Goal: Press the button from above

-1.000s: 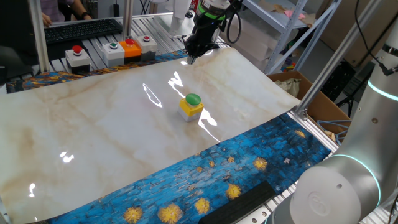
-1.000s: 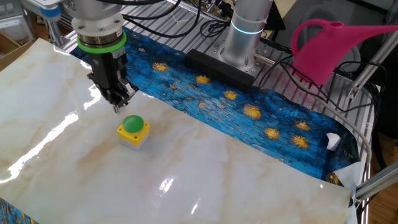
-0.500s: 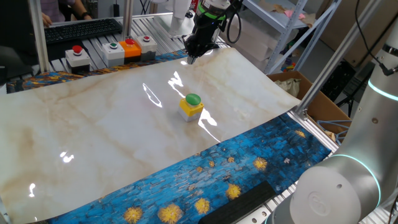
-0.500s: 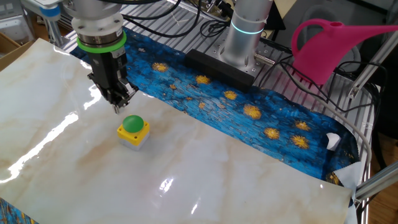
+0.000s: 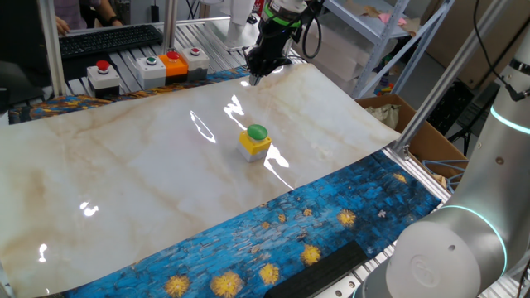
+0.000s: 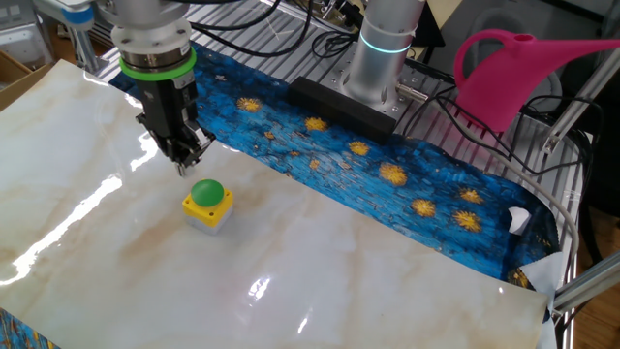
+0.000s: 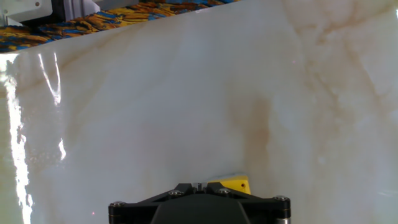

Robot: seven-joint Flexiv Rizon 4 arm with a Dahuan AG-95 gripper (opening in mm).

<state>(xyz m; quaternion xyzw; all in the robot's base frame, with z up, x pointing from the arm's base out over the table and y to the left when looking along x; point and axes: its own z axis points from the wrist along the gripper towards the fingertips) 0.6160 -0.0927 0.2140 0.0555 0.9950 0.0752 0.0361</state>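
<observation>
Black two-finger gripper, fingers closed together and holding nothing, hangs pointing down above the glossy cream marble-patterned table sheet, just left of and above the round green dome button on its small yellow cube housing, not touching it.

You see the button with a green dome on a yellow housing, sitting on a glossy cream marble-patterned sheet veined in tan. Under that sheet lies a blue cloth swirled with yellow sunflower-like blooms. Your claw is black, with a bright green ring on the grey wrist above it. At the back, grey boxes carry red and green buttons beside an orange box. A pink watering can stands to one side.
</observation>
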